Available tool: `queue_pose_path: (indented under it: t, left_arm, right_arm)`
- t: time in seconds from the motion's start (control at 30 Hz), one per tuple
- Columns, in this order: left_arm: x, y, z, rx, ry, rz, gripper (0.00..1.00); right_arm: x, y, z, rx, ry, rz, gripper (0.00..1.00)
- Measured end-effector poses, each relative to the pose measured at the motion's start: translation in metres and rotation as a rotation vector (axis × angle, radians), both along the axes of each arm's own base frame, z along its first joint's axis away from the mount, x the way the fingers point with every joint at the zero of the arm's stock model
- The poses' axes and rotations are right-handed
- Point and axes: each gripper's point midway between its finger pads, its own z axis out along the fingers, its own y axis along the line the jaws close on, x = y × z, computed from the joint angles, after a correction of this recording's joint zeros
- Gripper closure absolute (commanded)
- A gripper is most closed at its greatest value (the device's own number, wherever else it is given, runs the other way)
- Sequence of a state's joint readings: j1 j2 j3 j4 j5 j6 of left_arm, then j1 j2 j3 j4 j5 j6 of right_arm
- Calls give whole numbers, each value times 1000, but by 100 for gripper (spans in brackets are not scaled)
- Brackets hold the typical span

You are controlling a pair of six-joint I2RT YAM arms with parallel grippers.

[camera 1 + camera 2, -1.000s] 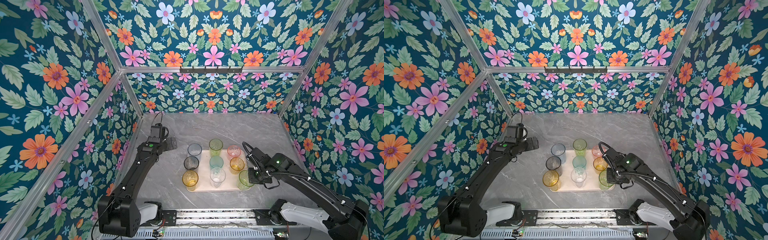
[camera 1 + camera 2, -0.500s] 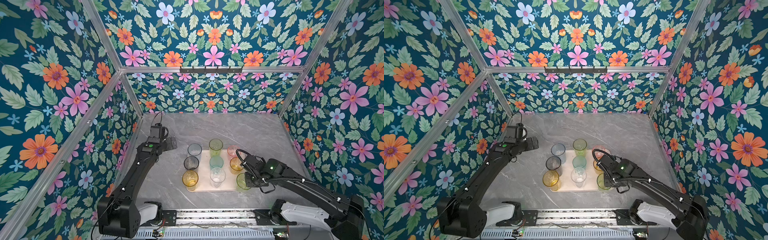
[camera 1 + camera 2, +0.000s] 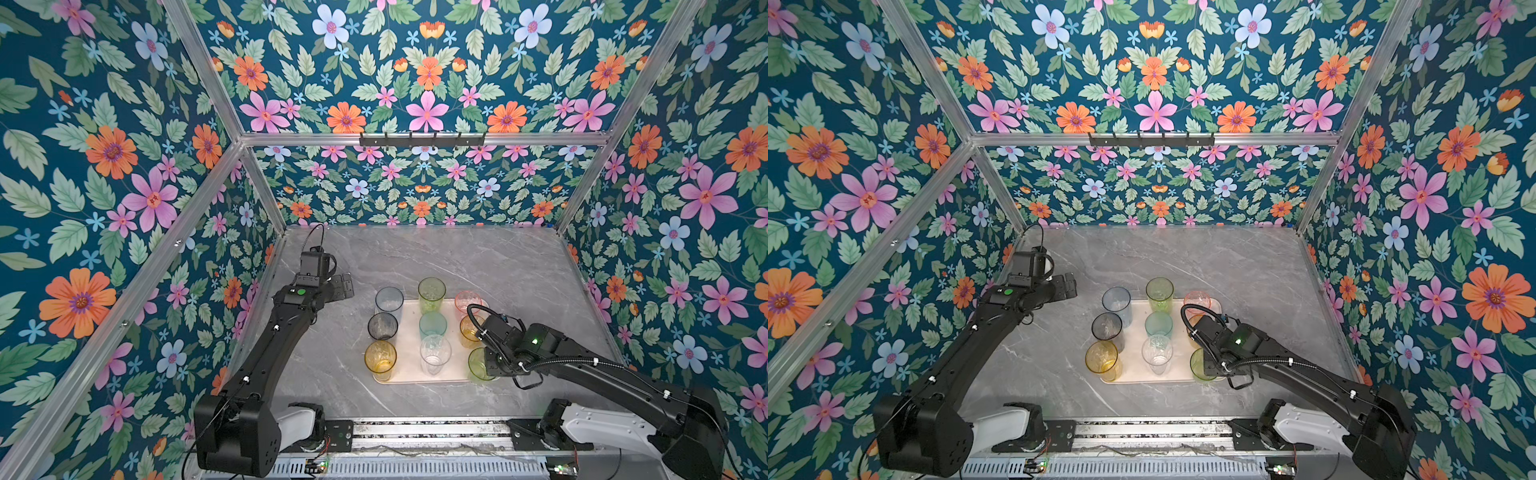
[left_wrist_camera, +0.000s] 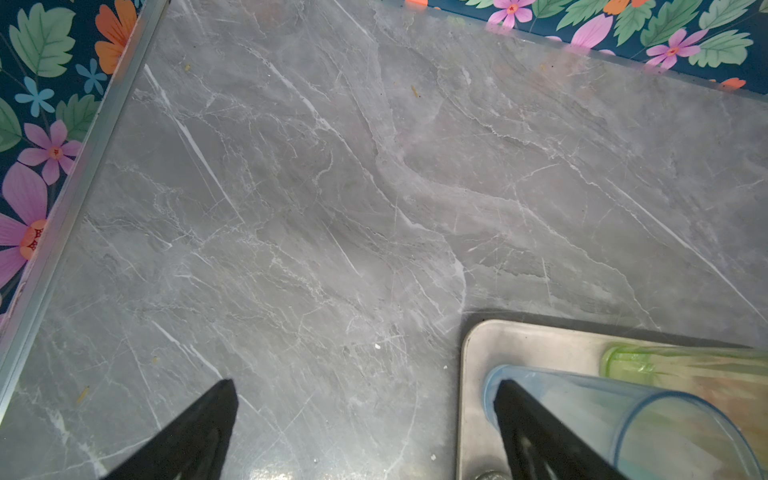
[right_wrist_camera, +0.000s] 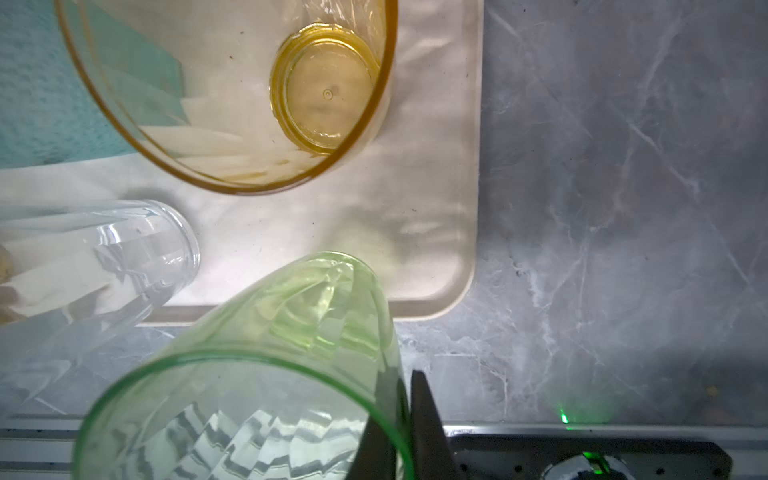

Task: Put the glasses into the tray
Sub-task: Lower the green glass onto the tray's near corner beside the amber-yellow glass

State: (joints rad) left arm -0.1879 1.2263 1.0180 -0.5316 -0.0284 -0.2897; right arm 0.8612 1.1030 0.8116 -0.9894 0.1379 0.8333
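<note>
The pale pink-beige tray (image 3: 409,365) holds several upright glasses in both top views, among them pale blue (image 3: 389,300), tall green (image 3: 432,292), teal (image 3: 432,326) and clear (image 3: 435,353). My right gripper (image 5: 403,376) is shut on the rim of a short green glass (image 5: 257,374), one finger inside and one outside. That glass (image 3: 477,365) is at the tray's near right corner (image 5: 436,249), its base over the rim; I cannot tell whether it touches. My left gripper (image 4: 363,384) is open and empty beside the tray's far left corner (image 4: 519,345), next to the pale blue glass (image 4: 644,415).
An amber glass (image 5: 324,91) and the clear glass (image 5: 124,249) stand close to the held green one. Grey marble tabletop (image 3: 478,257) stretches behind the tray. Floral walls with aluminium rails (image 4: 62,199) close in the sides. A metal base rail (image 3: 428,432) runs along the front.
My right gripper has carried the green glass slightly left, in over the tray's near right corner. The left arm has stayed still and open.
</note>
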Motion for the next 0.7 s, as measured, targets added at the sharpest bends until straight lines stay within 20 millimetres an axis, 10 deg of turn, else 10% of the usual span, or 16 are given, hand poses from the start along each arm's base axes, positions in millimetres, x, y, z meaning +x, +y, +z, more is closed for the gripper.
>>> queue_pose_path:
  t: [0.7]
  left_arm:
    - [0, 0, 0, 0, 0, 0, 1]
  right_arm:
    - [7, 6, -3, -13, 4, -13, 100]
